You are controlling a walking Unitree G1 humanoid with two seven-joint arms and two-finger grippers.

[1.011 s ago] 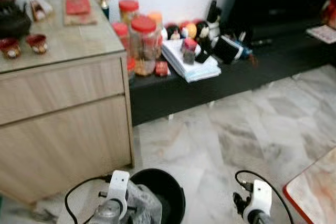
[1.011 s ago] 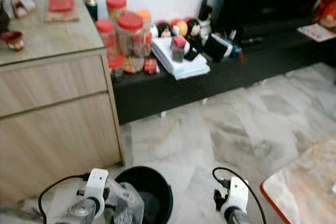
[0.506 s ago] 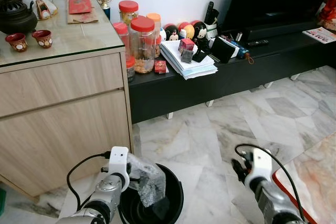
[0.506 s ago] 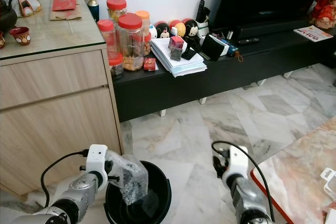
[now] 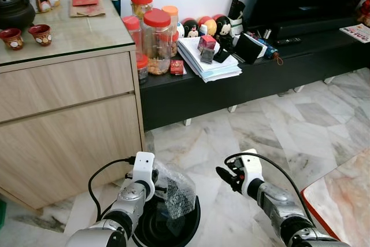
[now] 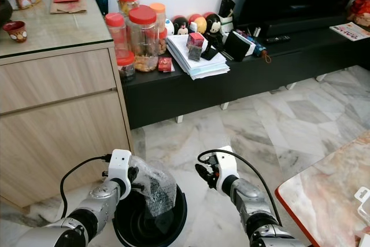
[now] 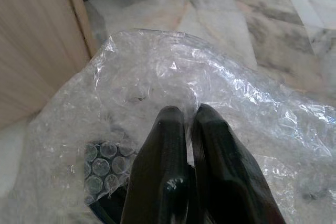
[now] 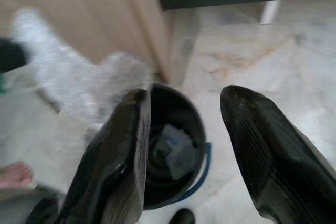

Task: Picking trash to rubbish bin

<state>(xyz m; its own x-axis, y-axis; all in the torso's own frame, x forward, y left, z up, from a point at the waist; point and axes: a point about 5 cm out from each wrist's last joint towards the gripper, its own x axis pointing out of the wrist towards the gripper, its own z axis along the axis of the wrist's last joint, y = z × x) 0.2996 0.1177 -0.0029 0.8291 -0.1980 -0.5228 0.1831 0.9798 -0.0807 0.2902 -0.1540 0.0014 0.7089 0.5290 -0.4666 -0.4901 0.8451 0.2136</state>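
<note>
Bubble wrap (image 5: 173, 189) drapes over the bin (image 5: 188, 227) mouth; marble floor (image 5: 272, 137) beside lies open.

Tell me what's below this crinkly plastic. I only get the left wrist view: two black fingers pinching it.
Observer: A black bin stands on the floor. The left gripper holds the bubble wrap over its rim.
Operator: Is anything in the bin yet?
Observer: Yes, the right wrist view shows a pale scrap lying inside.
Operator: What's the other arm doing?
Observer: The right gripper is open beside the bin, holding nothing.
</note>
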